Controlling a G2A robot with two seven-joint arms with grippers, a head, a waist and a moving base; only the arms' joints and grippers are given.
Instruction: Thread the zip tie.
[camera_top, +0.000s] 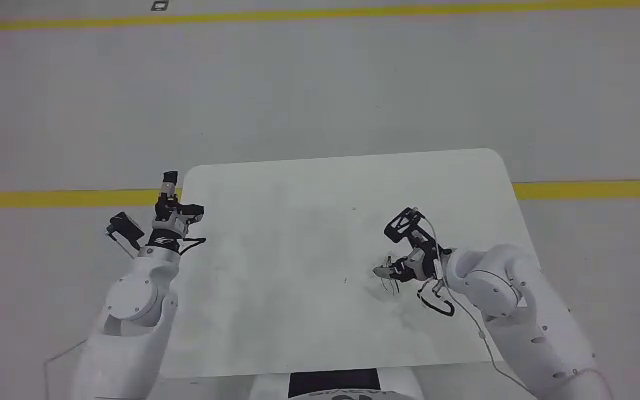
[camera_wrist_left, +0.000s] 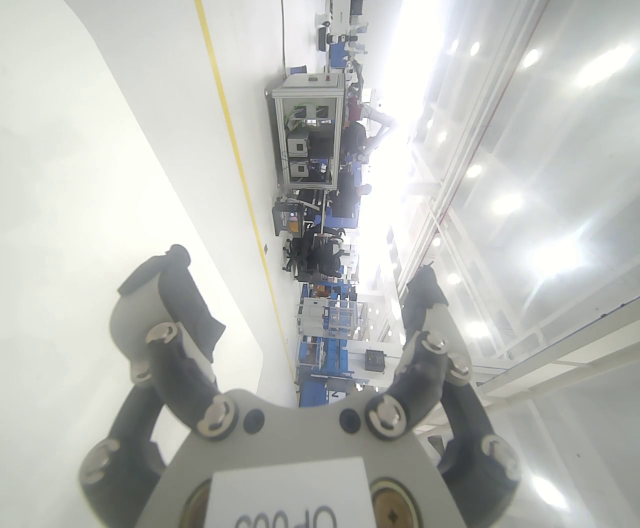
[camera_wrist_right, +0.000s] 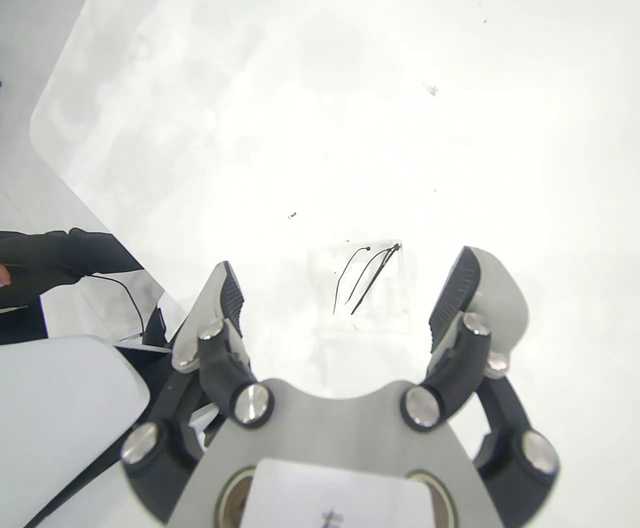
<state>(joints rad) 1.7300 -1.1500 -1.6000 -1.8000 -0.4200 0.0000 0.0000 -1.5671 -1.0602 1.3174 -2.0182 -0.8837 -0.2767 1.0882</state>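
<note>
Slender black zip ties (camera_wrist_right: 367, 275) lie in a small loose bundle on the white table (camera_top: 300, 220). In the top view they sit in the lower right of the frame, just below the right gripper (camera_top: 395, 247). The right wrist view shows hair-fine strands, at least two and perhaps three, each ending in a tiny square head. One strand bows in a gentle curve. The others run nearly straight and cross close to one head, with their tails lying loose on the surface. The bundle sits within the faint rectangular outline of what looks like a clear pouch (camera_wrist_right: 320, 300); whether the ties are on it or inside it cannot be told.

The right gripper hangs well above the table with its two ribbed fingers (camera_wrist_right: 452, 295) spread wide and nothing held between them. The ties lie farther out on the table, apart from both pads.

The left gripper (camera_top: 183, 196) sits at the left centre of the top view, at the table's left edge and well apart from the ties. Its own wrist view shows its dark fingers (camera_wrist_left: 175, 300) also spread wide and empty, one against the table and the other against the bright ceiling. A yellow line (camera_top: 60, 197) crosses the floor beside that edge.
</note>
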